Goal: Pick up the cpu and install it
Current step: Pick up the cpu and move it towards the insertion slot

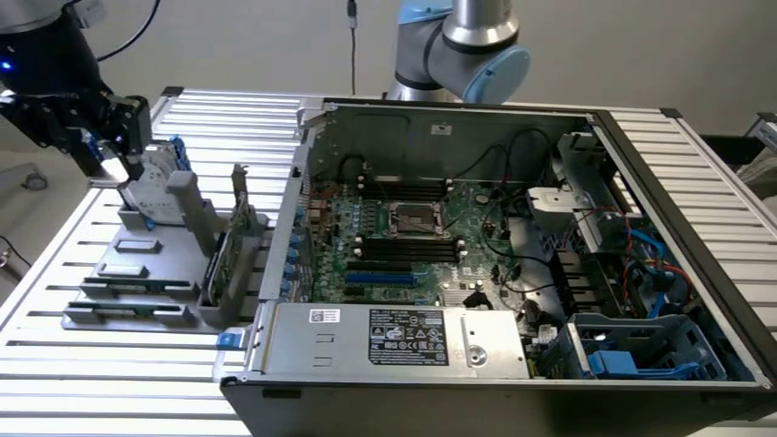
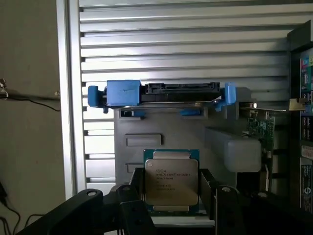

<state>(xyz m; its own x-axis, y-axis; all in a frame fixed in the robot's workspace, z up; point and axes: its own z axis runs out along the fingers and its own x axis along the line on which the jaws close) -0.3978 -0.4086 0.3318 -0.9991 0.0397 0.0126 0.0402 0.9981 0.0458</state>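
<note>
The cpu (image 2: 171, 181), a small square chip with a dull silver top and green edge, sits between the two black fingers (image 2: 138, 190) of my gripper (image 2: 174, 196), which is shut on its sides. In the exterior view the gripper (image 1: 109, 169) hangs at the far left above the grey parts holder (image 1: 134, 273), with the cpu (image 1: 115, 170) showing as a small bright piece at its tip. The dark metal-framed socket (image 1: 413, 218) lies in the middle of the motherboard inside the open computer case (image 1: 304, 164), well toward the exterior view's right of the gripper.
A silver hard drive with blue rails (image 2: 161, 93) stands on the grey holder (image 2: 161, 127) just beyond the cpu. An expansion card stands upright on the holder's right side. Inside the case are cables, a power supply (image 1: 401, 337) and a blue drive cage (image 1: 643, 350).
</note>
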